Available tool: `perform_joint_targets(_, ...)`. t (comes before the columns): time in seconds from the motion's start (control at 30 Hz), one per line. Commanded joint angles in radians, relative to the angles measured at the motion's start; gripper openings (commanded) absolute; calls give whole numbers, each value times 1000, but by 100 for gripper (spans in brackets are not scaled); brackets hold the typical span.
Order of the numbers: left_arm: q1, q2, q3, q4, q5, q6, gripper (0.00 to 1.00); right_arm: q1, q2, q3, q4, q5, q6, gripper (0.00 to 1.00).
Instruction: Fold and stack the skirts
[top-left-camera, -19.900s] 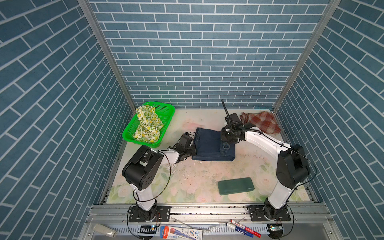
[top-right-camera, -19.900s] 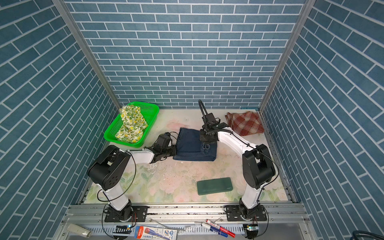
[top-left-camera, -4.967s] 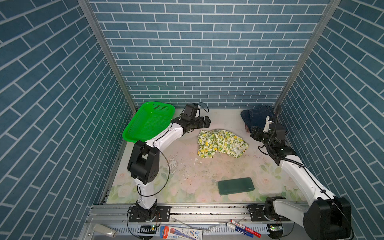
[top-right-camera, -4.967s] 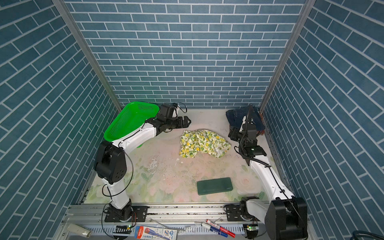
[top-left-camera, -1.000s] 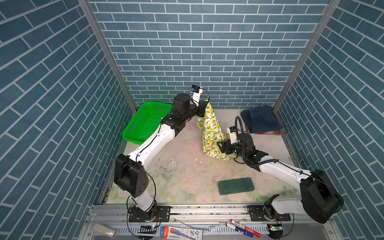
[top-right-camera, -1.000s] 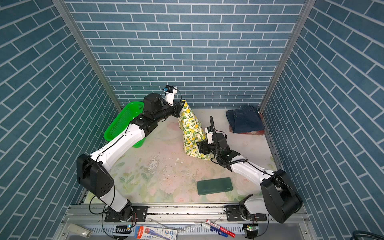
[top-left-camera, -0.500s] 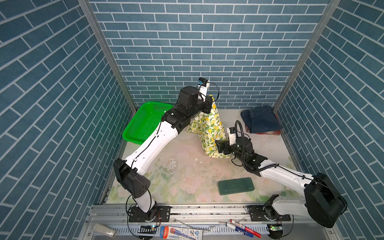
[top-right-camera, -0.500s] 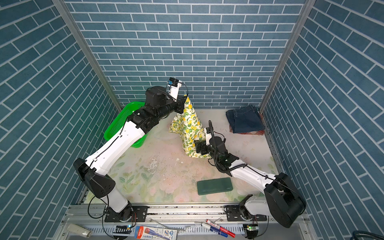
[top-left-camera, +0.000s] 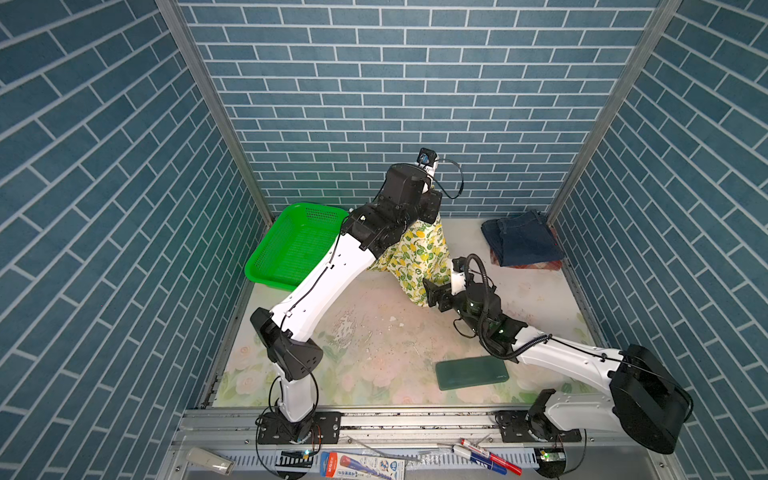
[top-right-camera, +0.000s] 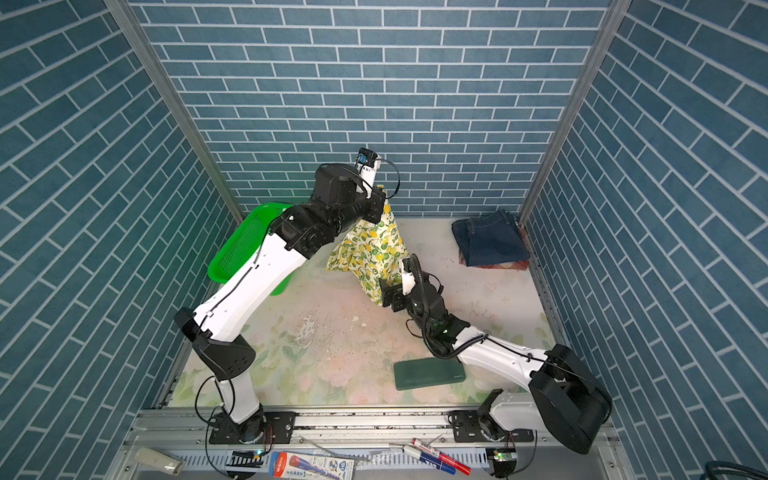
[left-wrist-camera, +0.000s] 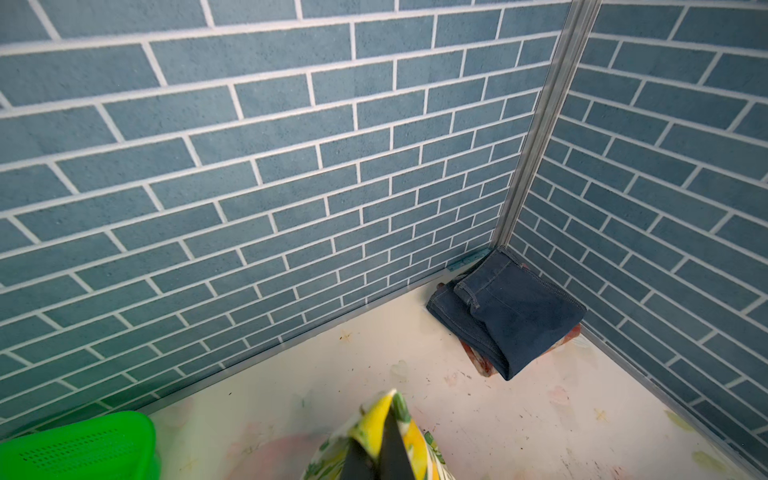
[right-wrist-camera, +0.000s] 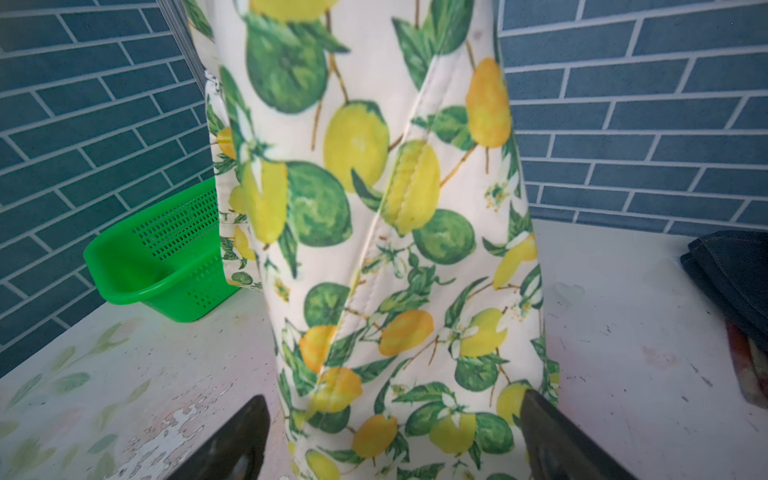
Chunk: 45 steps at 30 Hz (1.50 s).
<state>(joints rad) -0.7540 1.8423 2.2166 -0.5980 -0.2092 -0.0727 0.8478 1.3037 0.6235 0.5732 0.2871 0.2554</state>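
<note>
**Top views.** The left gripper (top-left-camera: 433, 205) is raised high, its jaws pressed together on the top edge of the lemon-print skirt (top-left-camera: 415, 257). The skirt hangs below it in a loose cone. The right gripper (top-left-camera: 432, 294) sits low, just beside the hanging bottom corner, with its jaws spread. Whether it touches the cloth cannot be told here. Well beyond the right gripper, in the far corner, the denim skirt (top-right-camera: 490, 241) lies folded on the plaid skirt (top-left-camera: 548, 265), of which only an edge shows.

**Left wrist view.** The closed fingertips (left-wrist-camera: 380, 449) pinch a peak of lemon cloth. The denim stack lies ahead, well apart.

**Right wrist view.** Both fingers (right-wrist-camera: 245, 424) stand wide apart, with the lower skirt between them and nothing clamped.

**Assessment.** The step in hand appears to be taking a second hold near the hem so the skirt can be spread flat.

**Recommendations.**
- Advance the right gripper until the hem sits deep between the pads before closing.
- Take a corner at the side seam, not a bunched middle.
- Hold the left pinch high so the cloth hangs taut.
- Draw the two holds apart only after the grip is confirmed.
</note>
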Motion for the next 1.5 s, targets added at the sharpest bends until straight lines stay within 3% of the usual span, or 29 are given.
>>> perform_joint_targets(0.0, -26, 6, 44, -32, -53, 16, 0, 7, 68, 37, 99, 50, -44, 93)
perform_joint_targets(0.17, -46, 12, 58, -52, -55, 11, 0, 7, 193, 121, 187, 78, -52, 91)
perform_joint_targets(0.2, -48, 14, 62, -59, -57, 13, 0, 5, 207, 145, 180, 87, -55, 82)
perform_joint_targets(0.27, -48, 12, 74, -85, -66, 17, 0, -9, 200, 178, 125, 103, -52, 35)
perform_joint_targets(0.33, -48, 1, 77, -111, -90, 34, 0, -46, 133, 176, 51, -4, -34, 0)
perform_joint_targets(0.37, -47, -7, 75, -122, -106, 44, 0, -59, 98, 176, 2, -37, -24, 0)
perform_joint_targets(0.47, -37, -61, 25, -145, -140, 56, 0, -153, -27, 204, -233, -278, 74, 0)
perform_joint_targets(0.57, -15, -156, -129, -93, -147, 49, 0, -295, -102, 231, -393, -535, 243, 0)
perform_joint_targets(0.7, 68, -232, -305, -39, -70, -13, 0, -523, 24, 307, -390, -917, 459, 0)
perform_joint_targets(0.8, 119, -236, -418, 12, -26, -48, 0, -608, 203, 348, -263, -1033, 579, 0)
perform_joint_targets(0.9, 165, -203, -514, 50, 44, -81, 0, -652, 378, 398, -194, -1059, 636, 0)
perform_joint_targets(0.93, 180, -183, -547, 70, 52, -91, 0, -661, 431, 430, -216, -1057, 630, 4)
perform_joint_targets(0.97, 195, -159, -565, 82, 67, -100, 0, -668, 478, 462, -232, -1061, 628, 10)
perform_joint_targets(1.1, 247, -21, -566, 106, 123, -130, 0, -679, 549, 561, -372, -1000, 513, 51)
perform_joint_targets(1.17, 256, 29, -552, 115, 119, -132, 0, -678, 518, 567, -456, -934, 431, 61)
perform_joint_targets(1.27, 267, 95, -523, 123, 125, -135, 0, -676, 458, 542, -550, -840, 314, 65)
perform_joint_targets(1.47, 275, 176, -463, 117, 138, -142, 0, -592, 341, 412, -514, -689, 136, 61)
